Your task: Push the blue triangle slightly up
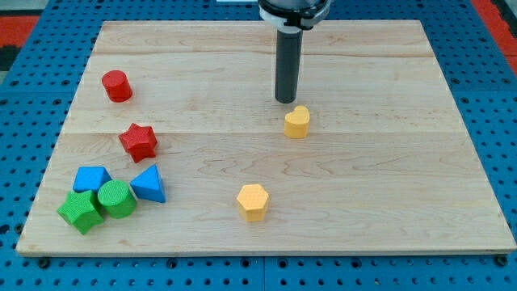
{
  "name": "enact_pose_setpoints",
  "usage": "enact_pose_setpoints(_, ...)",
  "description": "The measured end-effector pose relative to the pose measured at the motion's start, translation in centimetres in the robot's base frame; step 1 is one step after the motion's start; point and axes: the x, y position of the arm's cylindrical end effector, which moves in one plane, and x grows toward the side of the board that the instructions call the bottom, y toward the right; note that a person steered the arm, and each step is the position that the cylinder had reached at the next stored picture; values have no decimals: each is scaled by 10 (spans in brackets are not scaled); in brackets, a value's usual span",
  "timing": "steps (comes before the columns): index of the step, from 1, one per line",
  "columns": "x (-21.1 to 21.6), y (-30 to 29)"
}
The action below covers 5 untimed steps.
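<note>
The blue triangle [149, 183] lies at the view's lower left of the wooden board [388, 178], touching the green cylinder [118, 199] on its left. My tip [285, 100] stands at the view's upper middle, far to the right of and above the blue triangle. It is just above and left of the yellow heart-shaped block [296, 122], with a small gap between them.
A blue block [90, 179] and a green star [81, 211] sit in the same cluster as the triangle. A red star [138, 141] lies just above the cluster. A red cylinder [116, 86] is at the upper left. A yellow hexagon [253, 201] lies at the lower middle.
</note>
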Motion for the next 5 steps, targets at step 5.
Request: enact_pose_setpoints(5, 137, -13)
